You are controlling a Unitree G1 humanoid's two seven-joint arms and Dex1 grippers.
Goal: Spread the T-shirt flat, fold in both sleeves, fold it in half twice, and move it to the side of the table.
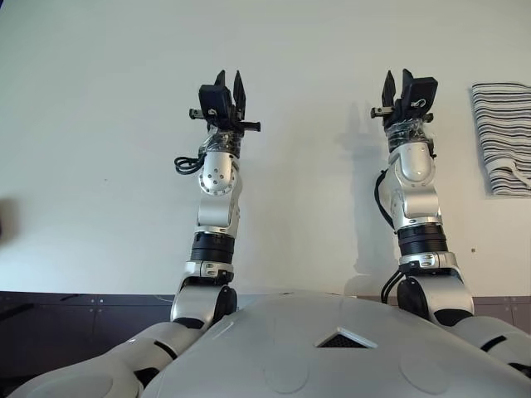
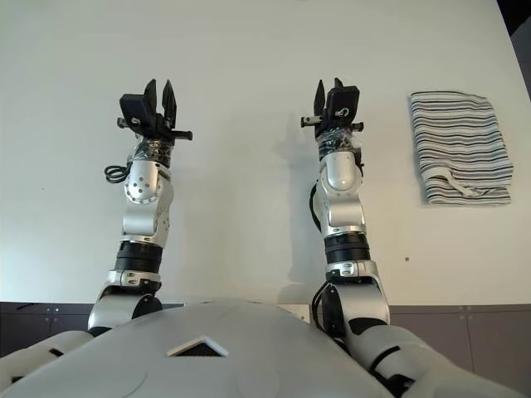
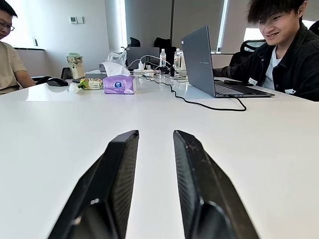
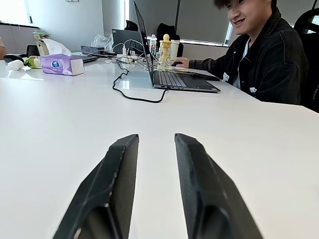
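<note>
1. My left claw (image 1: 230, 87) is held out over the white table (image 1: 99, 99) at about 11 o'clock from my head, with its tips pointing toward 12.
2. It is released. Its two black fingers (image 3: 119, 164) stand a little apart, with bare tabletop showing through the gap and nothing between them.
3. My right claw (image 2: 328, 89) is out at about 1 o'clock. It is level with the left one, well apart from it, and also points toward 12.
4. It is released too, with a narrow gap between its fingers (image 4: 199, 174), and it grips nothing.
5. The T-shirt (image 2: 460, 145) lies folded into a compact striped rectangle at the right side of the table. It sits between 3 and 4 o'clock of my right claw, near it but touching neither claw.
6. Far across the table, toward 12 o'clock, an open laptop (image 3: 202, 62) stands with a purple tissue box (image 3: 119, 83) near it.
</note>
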